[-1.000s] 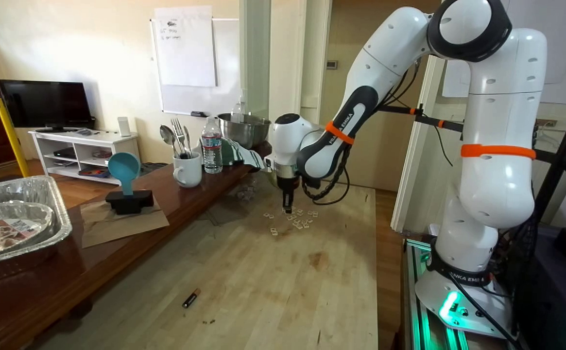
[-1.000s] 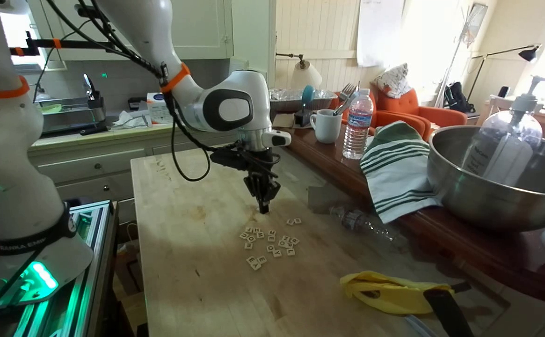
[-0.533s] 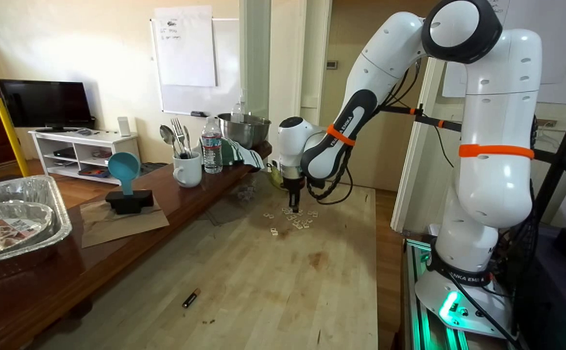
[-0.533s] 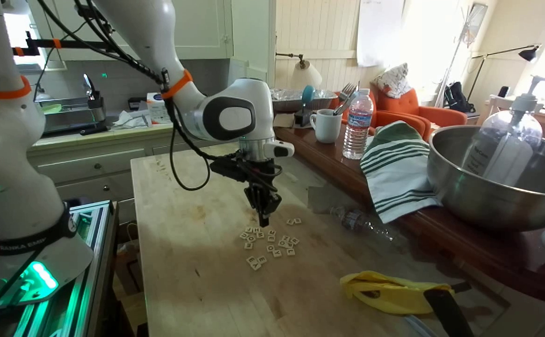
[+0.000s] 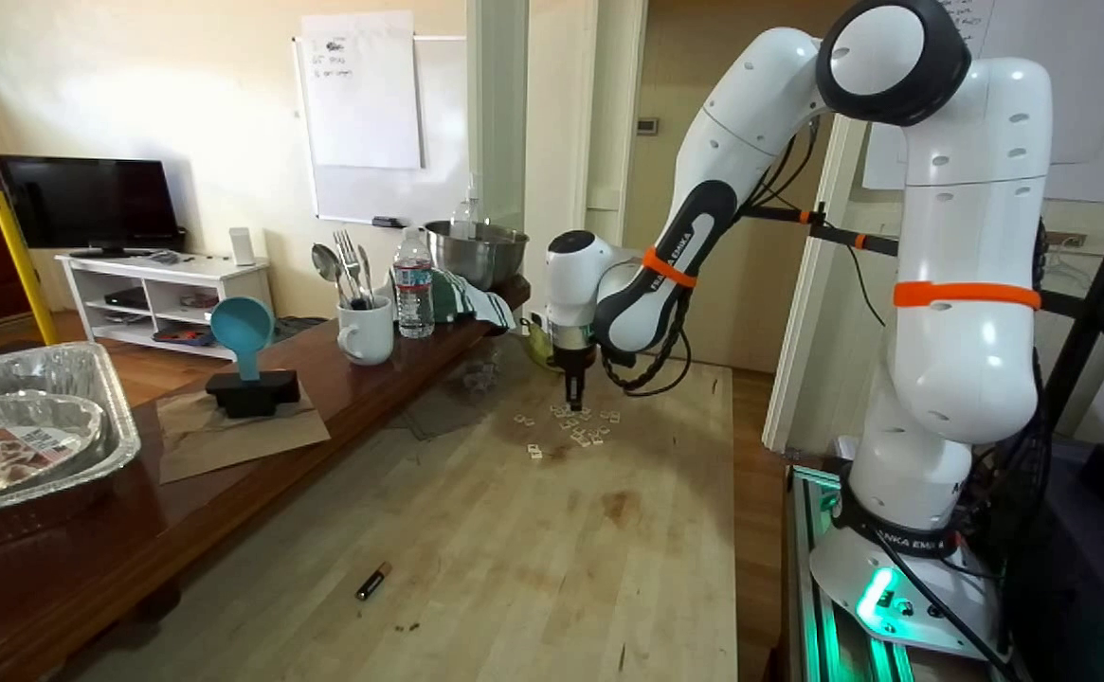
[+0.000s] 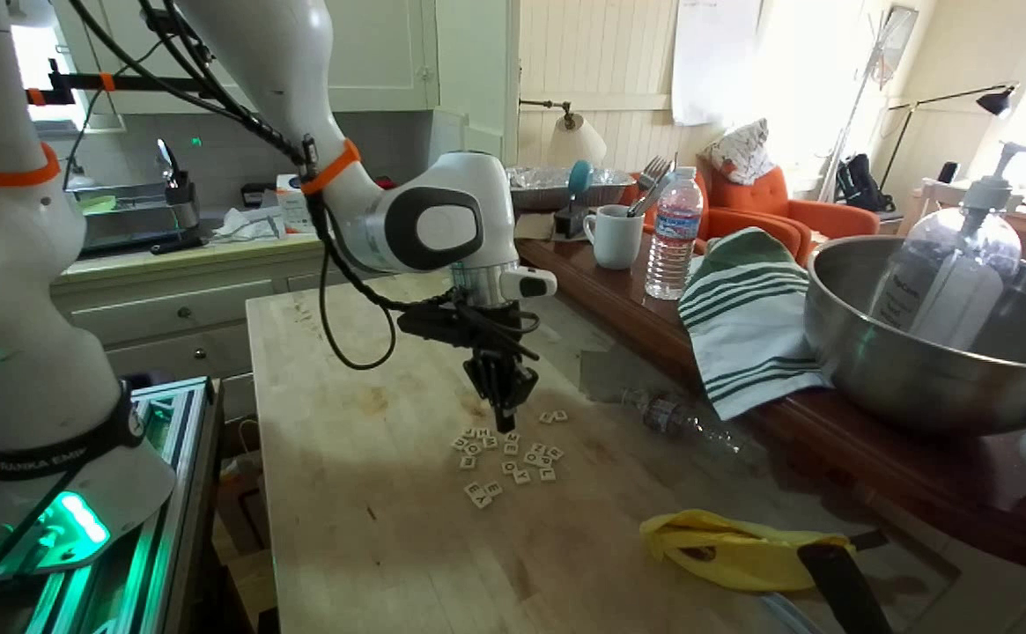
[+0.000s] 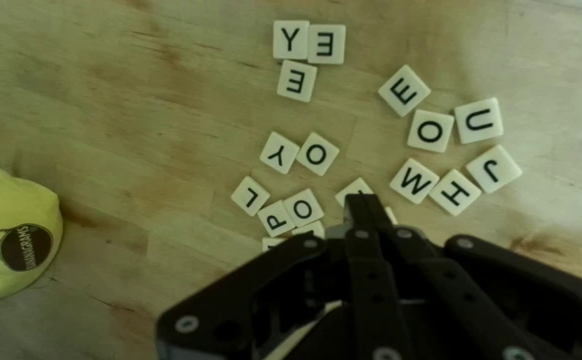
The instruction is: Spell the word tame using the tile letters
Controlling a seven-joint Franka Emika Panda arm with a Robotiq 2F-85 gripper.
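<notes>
The gripper (image 6: 505, 426) has shifted lower in an exterior view, closed, seemingly empty; letter tiles (image 6: 510, 468) lie scattered lower-centre, all of TAME apparently left to spell.

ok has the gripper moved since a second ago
Yes. In an exterior view, the gripper has shifted down and slightly right in the picture, so its jaws now appear nearer the tile letters, which lie where they did.
</notes>
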